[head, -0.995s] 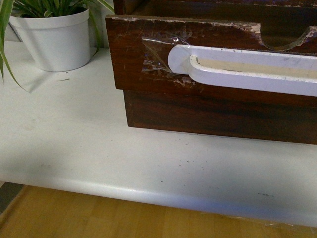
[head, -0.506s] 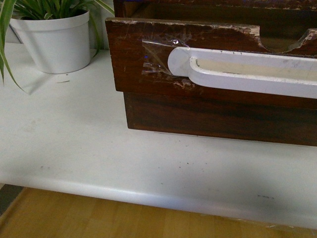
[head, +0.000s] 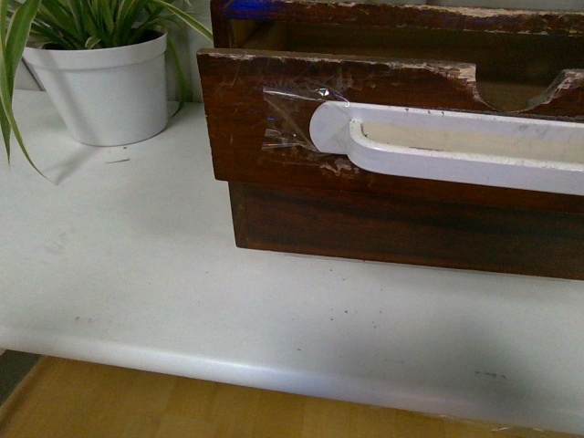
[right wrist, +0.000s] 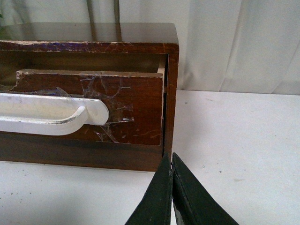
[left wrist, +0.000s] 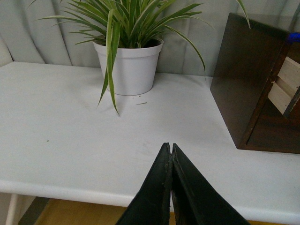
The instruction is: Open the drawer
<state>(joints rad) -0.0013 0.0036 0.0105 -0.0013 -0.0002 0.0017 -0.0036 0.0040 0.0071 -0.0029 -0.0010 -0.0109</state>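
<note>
**Drawer standing pulled out; both pincers closed and empty**

While the front view is showing neither arm, the drawer (head: 274, 119) is occupying the frame from about 12 to 3 o'clock, its scuffed front sitting forward of the cabinet (head: 383, 224) that houses it. The white handle (head: 456, 141) is running along the front toward 3 o'clock, with clear tape (head: 290, 117) lying over its rounded end. A half-round notch (head: 513, 89) is cutting into the top edge. The cabinet is resting on the white table (head: 182, 301), and a white plant pot (head: 105, 87) is standing at 10 o'clock, apart from the drawer.

In the left wrist view, the left gripper (left wrist: 170, 152) is presenting its two dark fingers pressed together with nothing between them, hovering over the near edge of the table (left wrist: 61, 140). The plant pot (left wrist: 129, 68) is sitting at 12 o'clock and the cabinet side (left wrist: 243, 79) at 2 o'clock, well apart from the fingers.

In the right wrist view, the right gripper (right wrist: 171, 164) is likewise showing its fingers closed tip to tip and empty. The drawer front (right wrist: 136, 108) is lying at 10 o'clock, projecting from the cabinet (right wrist: 171, 93), with the handle end (right wrist: 70, 115) taped to it. The fingertips are sitting just beside the cabinet's lower corner; contact cannot be determined.
</note>
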